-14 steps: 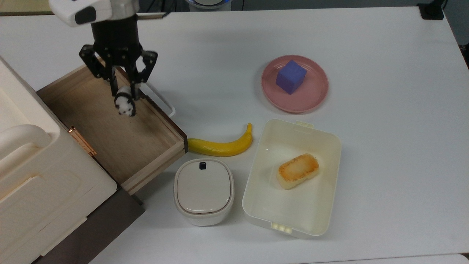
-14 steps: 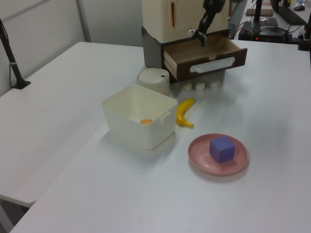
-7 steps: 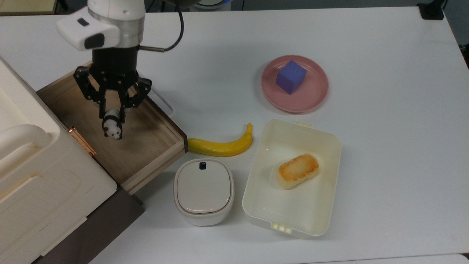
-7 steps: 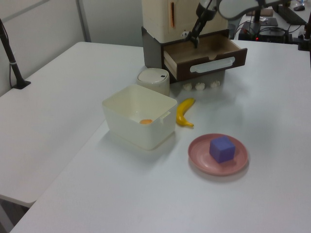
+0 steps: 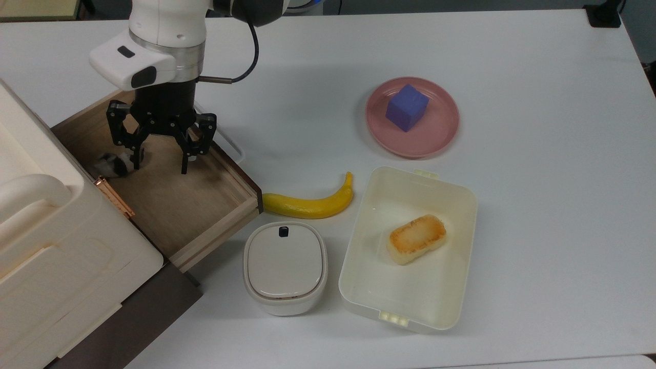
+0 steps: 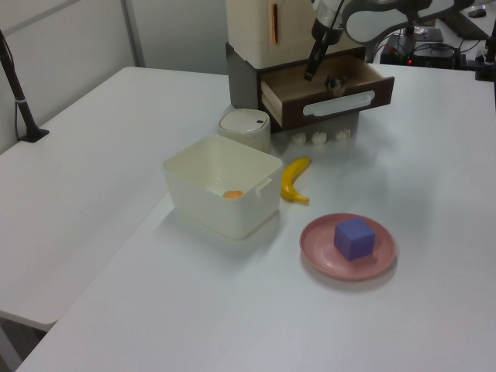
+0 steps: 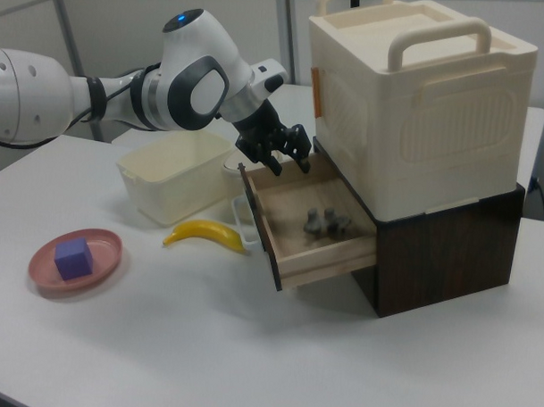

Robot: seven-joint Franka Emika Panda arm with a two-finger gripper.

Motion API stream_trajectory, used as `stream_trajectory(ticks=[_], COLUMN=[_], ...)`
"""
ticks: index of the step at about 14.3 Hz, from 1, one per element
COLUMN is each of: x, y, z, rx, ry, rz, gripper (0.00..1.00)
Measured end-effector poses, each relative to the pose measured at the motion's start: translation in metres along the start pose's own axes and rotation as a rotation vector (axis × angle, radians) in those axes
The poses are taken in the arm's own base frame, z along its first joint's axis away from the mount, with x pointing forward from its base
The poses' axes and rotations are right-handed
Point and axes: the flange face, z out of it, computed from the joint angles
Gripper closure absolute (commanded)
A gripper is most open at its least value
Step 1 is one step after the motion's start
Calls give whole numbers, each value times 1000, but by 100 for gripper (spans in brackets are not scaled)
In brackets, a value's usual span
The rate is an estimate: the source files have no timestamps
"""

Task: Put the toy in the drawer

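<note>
Release stage, judged near complete: the toy point(image 5: 114, 165) lies on the floor of the open drawer point(image 5: 195, 205), toward its back by the cabinet. The end effector point(image 5: 158, 160) hangs just above with fingers spread wide, gripping nothing. Only withdrawal appears left. The toy is blurred, its pose unreadable; the cabinet edge hides the drawer's rear.

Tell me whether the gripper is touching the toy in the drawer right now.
Apart. In the right view the gripper hangs open above the drawer, while the toy lies on the drawer floor well below the fingertips, with bare wood between them.
</note>
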Motion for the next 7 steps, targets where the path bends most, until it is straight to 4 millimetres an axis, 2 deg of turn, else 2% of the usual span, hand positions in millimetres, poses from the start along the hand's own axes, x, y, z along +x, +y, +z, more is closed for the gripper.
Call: stream_trajectory(ticks=[1, 5, 7], x=[0, -11, -20], y=[1, 5, -1], z=[-3, -29, -51], rx=[4, 71, 111], ry=[3, -99, -186], rz=[14, 134, 182], gripper=[0, 0, 0])
